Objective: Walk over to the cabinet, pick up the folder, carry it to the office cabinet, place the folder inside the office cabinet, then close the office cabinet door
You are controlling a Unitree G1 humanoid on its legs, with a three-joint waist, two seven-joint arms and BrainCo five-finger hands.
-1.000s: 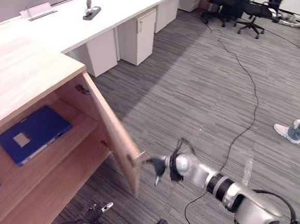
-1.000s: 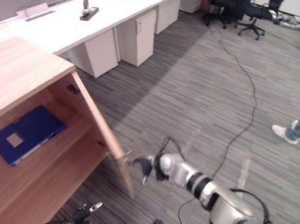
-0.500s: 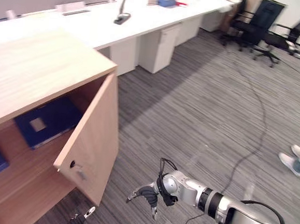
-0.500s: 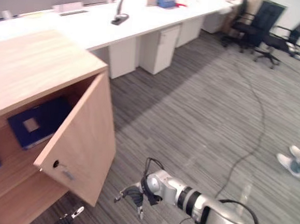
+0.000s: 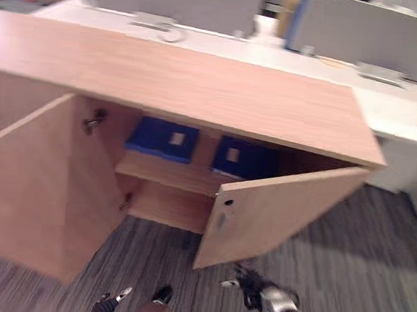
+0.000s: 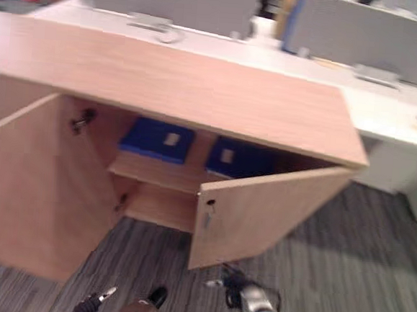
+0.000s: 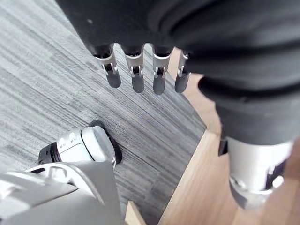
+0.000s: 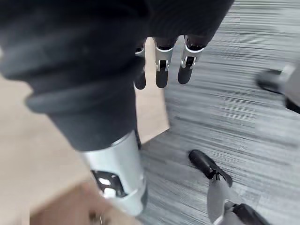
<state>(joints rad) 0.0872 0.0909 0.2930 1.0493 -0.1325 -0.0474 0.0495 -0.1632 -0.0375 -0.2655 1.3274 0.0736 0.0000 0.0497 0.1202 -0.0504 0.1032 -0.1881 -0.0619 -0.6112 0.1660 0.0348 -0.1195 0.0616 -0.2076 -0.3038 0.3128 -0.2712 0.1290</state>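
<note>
Where the head camera's left eye looks down, the office cabinet (image 5: 200, 83) stands with both doors swung out, the left door (image 5: 33, 178) wide and the right door (image 5: 276, 212) at an angle over the grey carpet (image 5: 380, 263). Two blue folders lie flat on the upper shelf (image 5: 165, 173) inside, the left folder (image 5: 163, 138) and the right folder (image 5: 241, 157) side by side, neither in a hand. The right hand (image 5: 244, 280) hangs low, just below the right door's bottom corner. The left hand (image 5: 114, 297) shows at the lower edge, near the foot of the left door. A white desk (image 5: 403, 117) runs behind the cabinet. The right eye gives the same layout. From the left wrist, the fingers (image 7: 137, 70) hang straight and slightly apart over the carpet, thumb (image 7: 253, 173) off to the side, holding nothing, with a wooden panel (image 7: 187, 206) close by. From the right wrist, the fingers (image 8: 161, 65) are likewise straight and loose, pointing at the edge of the right door; whether they touch it I cannot tell.
</note>
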